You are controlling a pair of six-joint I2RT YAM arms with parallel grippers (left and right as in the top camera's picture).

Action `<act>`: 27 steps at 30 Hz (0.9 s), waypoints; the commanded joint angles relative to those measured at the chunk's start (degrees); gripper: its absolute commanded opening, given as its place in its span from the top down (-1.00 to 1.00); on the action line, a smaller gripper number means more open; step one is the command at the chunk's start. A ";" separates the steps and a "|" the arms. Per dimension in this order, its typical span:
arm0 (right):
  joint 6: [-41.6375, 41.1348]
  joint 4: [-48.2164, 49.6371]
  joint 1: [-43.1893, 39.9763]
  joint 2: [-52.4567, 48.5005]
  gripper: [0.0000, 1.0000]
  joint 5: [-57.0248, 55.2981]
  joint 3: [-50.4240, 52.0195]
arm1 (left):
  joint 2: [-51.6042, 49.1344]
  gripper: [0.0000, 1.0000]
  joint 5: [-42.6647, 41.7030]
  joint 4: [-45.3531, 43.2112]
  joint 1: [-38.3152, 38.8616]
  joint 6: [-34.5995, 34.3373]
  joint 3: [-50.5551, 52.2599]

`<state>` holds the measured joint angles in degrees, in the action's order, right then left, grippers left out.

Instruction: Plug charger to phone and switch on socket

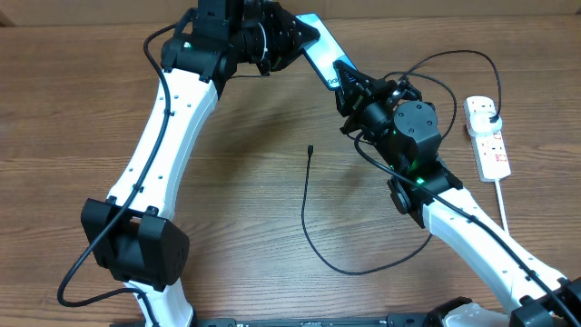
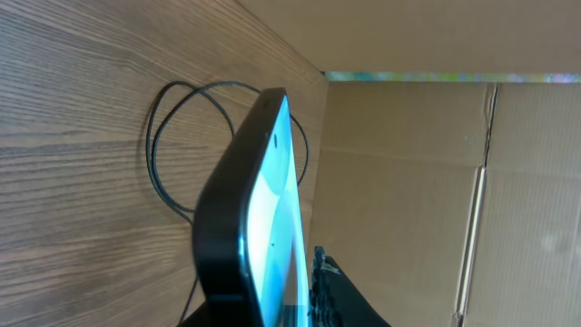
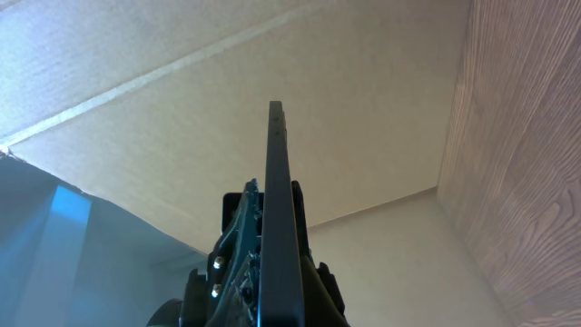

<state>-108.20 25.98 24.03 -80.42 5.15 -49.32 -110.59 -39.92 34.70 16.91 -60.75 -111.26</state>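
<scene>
The right end effector is clenched on one end of the phone, which is tilted above the desk. The left end effector is at the other end; whether it grips, I cannot tell.

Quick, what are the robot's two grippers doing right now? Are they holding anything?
Left gripper: at the phone, but whether it grips it cannot be told.
Right gripper: closed, holding the phone.
</scene>
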 commanded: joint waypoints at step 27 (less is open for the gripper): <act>2.05 -2.29 0.39 -0.68 0.36 4.83 -1.09 | 0.22 0.92 -1.64 1.64 -1.20 4.00 -0.66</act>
<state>-108.38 24.62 24.10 -80.53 7.99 -49.34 -110.61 -40.23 35.62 16.75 -61.76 -111.26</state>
